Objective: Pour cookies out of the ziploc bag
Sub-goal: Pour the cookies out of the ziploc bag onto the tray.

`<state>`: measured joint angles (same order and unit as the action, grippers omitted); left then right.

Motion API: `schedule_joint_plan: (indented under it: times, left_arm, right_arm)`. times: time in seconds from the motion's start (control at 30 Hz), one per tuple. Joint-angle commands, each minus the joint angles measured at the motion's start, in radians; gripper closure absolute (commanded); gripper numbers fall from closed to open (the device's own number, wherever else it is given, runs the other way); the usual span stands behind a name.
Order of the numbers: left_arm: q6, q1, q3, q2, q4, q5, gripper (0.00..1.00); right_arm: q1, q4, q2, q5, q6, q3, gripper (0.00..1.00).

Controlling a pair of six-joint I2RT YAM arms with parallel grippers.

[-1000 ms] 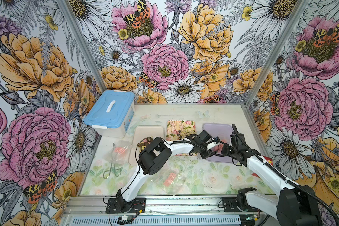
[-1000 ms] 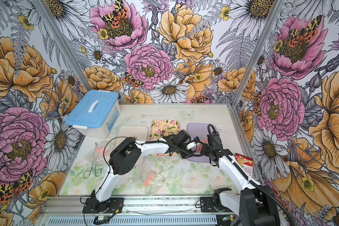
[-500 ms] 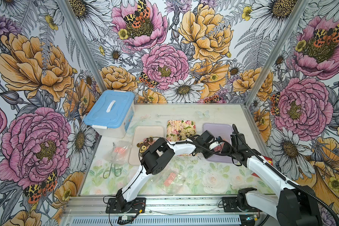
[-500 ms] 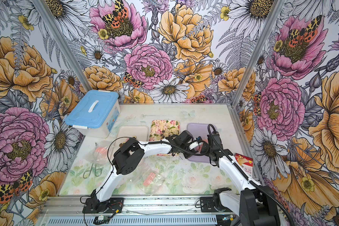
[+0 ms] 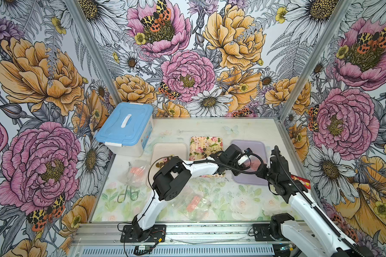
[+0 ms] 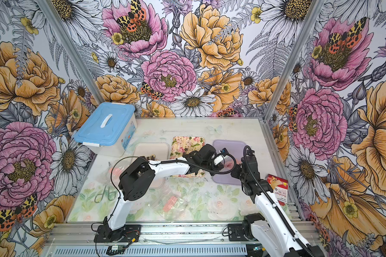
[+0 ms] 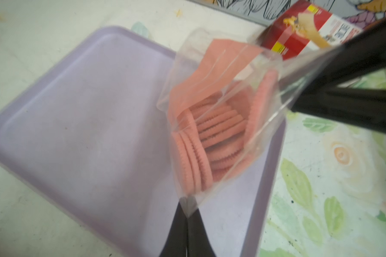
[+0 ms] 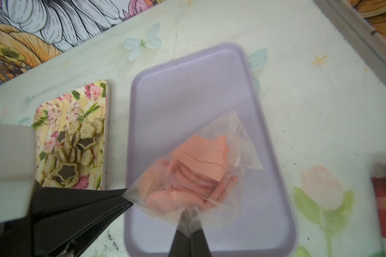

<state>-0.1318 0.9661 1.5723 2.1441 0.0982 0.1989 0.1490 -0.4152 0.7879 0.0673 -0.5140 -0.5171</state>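
Above the lilac tray [image 8: 194,93], a clear ziploc bag [image 7: 227,124] is held up by both grippers. The left gripper [image 7: 187,220] is seen with its jaws pressed together on one corner of the bag, and the right gripper [image 8: 188,224] is likewise clamped on another corner of the plastic. Inside the bag, a stack of flat pink cookies [image 7: 210,133] with ridged edges is gathered, along with a pink paper sheet [image 8: 203,155]. Beside the lilac tray, star-shaped dark and cream biscuits [image 8: 74,153] are piled on a floral tray [image 8: 54,111]. A red box [image 7: 308,24] is lying on the table close to the lilac tray. In both top views the two arms are seen meeting over the lilac tray [image 5: 256,144].
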Motion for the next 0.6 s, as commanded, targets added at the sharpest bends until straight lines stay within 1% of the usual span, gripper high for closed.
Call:
schedule_joint_plan:
  times: [0.0, 0.17, 0.33, 0.43, 0.57]
  left_arm:
    - [0.052, -0.026, -0.008, -0.039, -0.1, 0.01, 1.0]
    - [0.074, -0.037, 0.038, -0.023, -0.122, 0.059, 1.0]
    - [0.086, -0.033, 0.107, -0.003, -0.125, 0.057, 1.0]
    - [0.089, -0.028, 0.121, -0.013, -0.145, 0.041, 1.0]
    - [0.08, -0.022, 0.162, -0.012, -0.106, 0.0, 1.0]
  right_arm:
    - [-0.004, 0.048, -0.054, 0.037, 0.0, 0.016, 1.0]
    - [-0.004, 0.075, -0.029, 0.074, -0.012, 0.031, 1.0]
    - [-0.011, 0.092, -0.003, 0.088, -0.013, 0.035, 1.0]
    - [-0.011, 0.113, -0.056, 0.08, -0.014, 0.055, 1.0]
    - [-0.009, 0.13, -0.142, 0.088, -0.012, 0.078, 1.0]
